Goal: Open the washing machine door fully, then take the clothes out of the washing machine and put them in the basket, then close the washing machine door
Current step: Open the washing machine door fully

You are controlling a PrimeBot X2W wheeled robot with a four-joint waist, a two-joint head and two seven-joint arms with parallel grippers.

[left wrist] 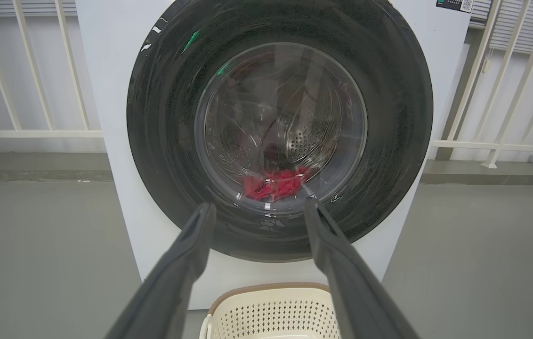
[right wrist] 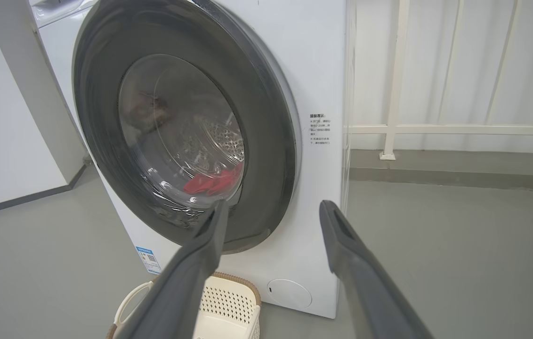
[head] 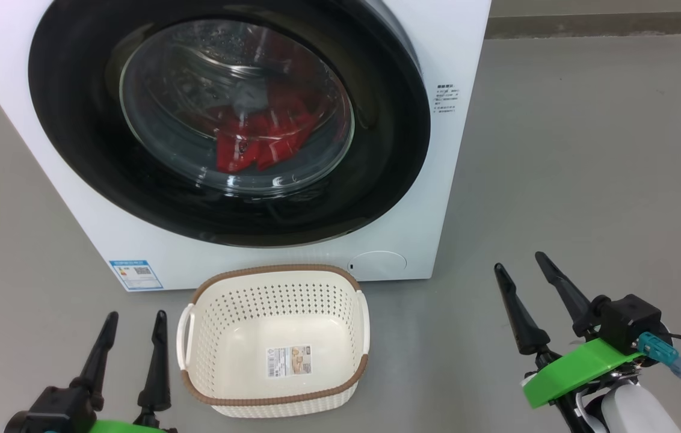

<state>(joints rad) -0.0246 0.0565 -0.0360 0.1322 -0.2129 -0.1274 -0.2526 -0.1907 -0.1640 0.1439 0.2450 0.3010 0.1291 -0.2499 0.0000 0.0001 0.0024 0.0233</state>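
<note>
The large round glossy black door with its bulging clear glass window sat against the front of the big white front-loading washing machine, shut as far as the views showed. Behind the glass, the bright red jersey clothes lay heaped low in the perforated steel drum, with a bit of grey fabric just above them.

The left claw hung low before the machine's lower left corner, its two long dark fingers spread and holding nothing, their tips pointing at the machine. In the left wrist view those fingers framed the bottom of the door window, well short of touching it. The right claw was likewise released and empty. It hung to the right of the machine's front right corner, near the door's right edge but apart from it.

The small cream-white perforated plastic basket with a brown woven-look rim stood on the grey floor just below the door and close to the machine's base, between the two claws. Its left handle was just beside the left claw, and the right claw was well apart from it. A label sticker lay on its bottom.

Bare floor stretched to the machine's right. A white railing ran behind it.
</note>
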